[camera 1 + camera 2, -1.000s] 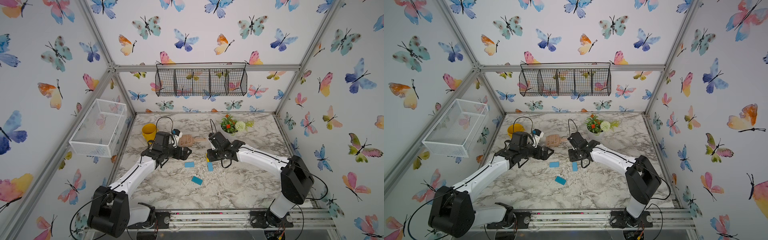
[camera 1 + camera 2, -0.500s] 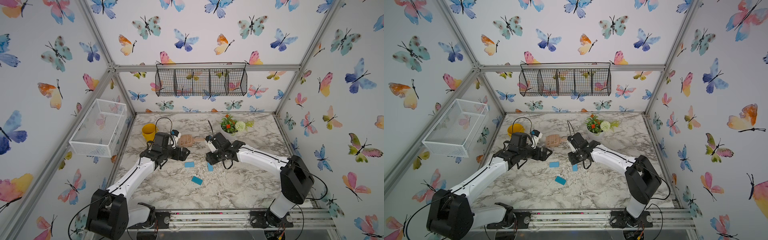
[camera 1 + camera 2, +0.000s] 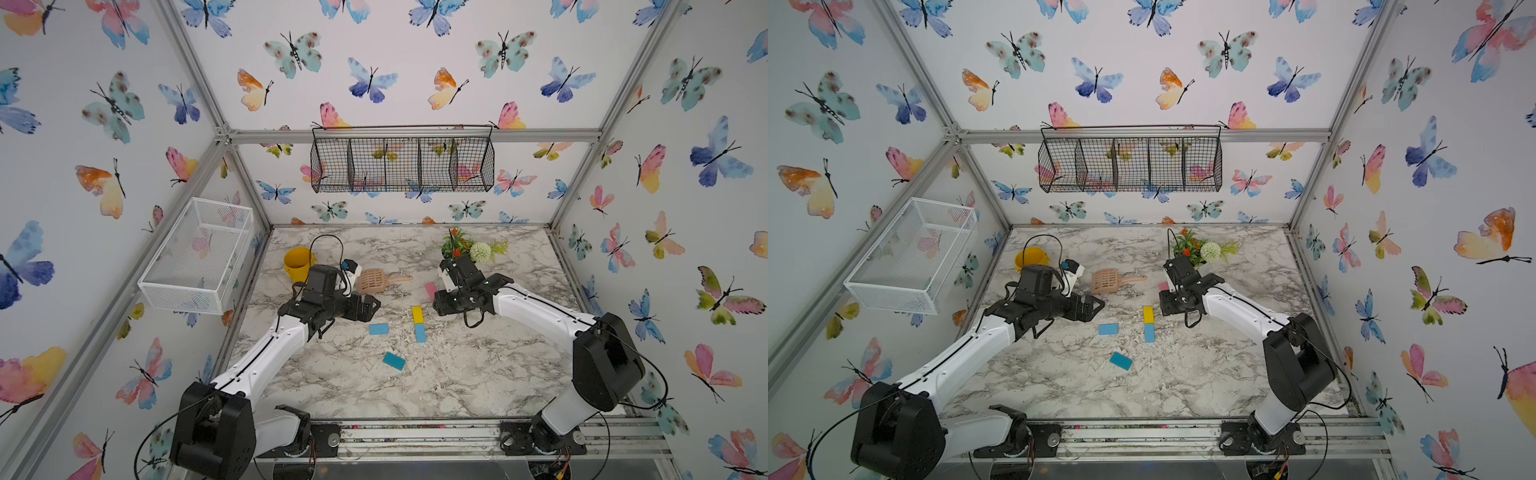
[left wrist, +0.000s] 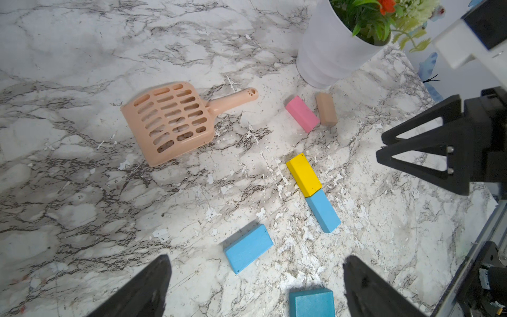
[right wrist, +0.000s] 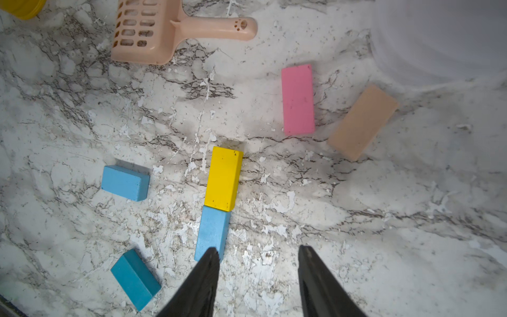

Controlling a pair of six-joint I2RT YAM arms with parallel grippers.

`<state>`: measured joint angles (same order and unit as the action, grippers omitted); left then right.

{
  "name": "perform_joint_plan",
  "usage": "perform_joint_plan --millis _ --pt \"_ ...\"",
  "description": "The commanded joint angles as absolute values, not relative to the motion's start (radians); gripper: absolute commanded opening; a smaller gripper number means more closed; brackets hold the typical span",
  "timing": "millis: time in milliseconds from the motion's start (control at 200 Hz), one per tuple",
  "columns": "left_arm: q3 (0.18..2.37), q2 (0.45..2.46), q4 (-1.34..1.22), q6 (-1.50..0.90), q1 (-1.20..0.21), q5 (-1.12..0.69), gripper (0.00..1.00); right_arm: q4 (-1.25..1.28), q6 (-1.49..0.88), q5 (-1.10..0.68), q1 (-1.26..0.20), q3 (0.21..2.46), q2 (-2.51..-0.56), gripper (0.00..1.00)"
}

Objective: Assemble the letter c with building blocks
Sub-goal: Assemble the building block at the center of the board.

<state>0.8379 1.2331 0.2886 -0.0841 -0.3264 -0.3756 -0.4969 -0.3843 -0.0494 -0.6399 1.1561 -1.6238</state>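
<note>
The building blocks lie more exposed than a second ago. The right gripper then hung over the yellow block. It has since drawn back toward the potted plant and its jaws have spread. The left gripper has barely shifted.

Of the letter c, only a short straight run exists on the marble table. From left to right in both top views:
- A lone light blue block lies flat and apart from the others.
- The teal block lies nearer the front, skewed.
- The yellow block sits end to end with the second light blue block, and the two touch in one line.
- The pink block lies just beside the right gripper.
- The tan wood block lies angled close beside the pink one, near the plant's white pot.

The left gripper hovers beside the peach slotted scoop with its jaws spread wide, holding nothing. The right gripper's jaws stand moderately apart and empty, raised off the table.
</note>
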Motion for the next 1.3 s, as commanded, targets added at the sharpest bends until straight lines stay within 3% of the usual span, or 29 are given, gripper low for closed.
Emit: perform_joint_plan --millis 0,125,465,581,676,906,971,1106,1296 --pt "0.842 1.213 0.272 -0.091 -0.318 -0.408 0.98 -0.513 -0.420 -0.022 -0.624 1.129 -1.586 0.53" --pt "0.843 1.217 0.273 -0.092 -0.314 -0.414 0.98 -0.487 -0.443 -0.028 -0.593 1.097 -1.567 0.55" --pt "0.832 1.205 0.268 -0.089 -0.311 -0.405 0.98 -0.426 -0.520 -0.055 -0.511 1.044 -1.551 0.77" --pt "0.831 1.204 0.269 -0.091 -0.311 -0.409 0.98 -0.389 -0.547 -0.075 -0.478 1.030 -1.543 0.79" --pt "0.833 1.204 0.268 -0.092 -0.310 -0.414 0.98 -0.380 -0.563 -0.080 -0.460 1.031 -1.558 0.77" --pt "0.831 1.194 0.268 -0.094 -0.308 -0.424 0.98 -0.335 -0.613 -0.066 -0.454 1.030 -1.612 0.51" --pt "0.831 1.192 0.268 -0.094 -0.307 -0.426 0.98 -0.334 -0.625 -0.060 -0.454 1.039 -1.632 0.52" --pt "0.832 1.194 0.268 -0.096 -0.304 -0.436 0.98 -0.330 -0.646 -0.049 -0.454 1.063 -1.672 0.62" --pt "0.830 1.190 0.268 -0.100 -0.302 -0.450 0.98 -0.320 -0.681 -0.022 -0.462 1.074 -1.699 0.60"
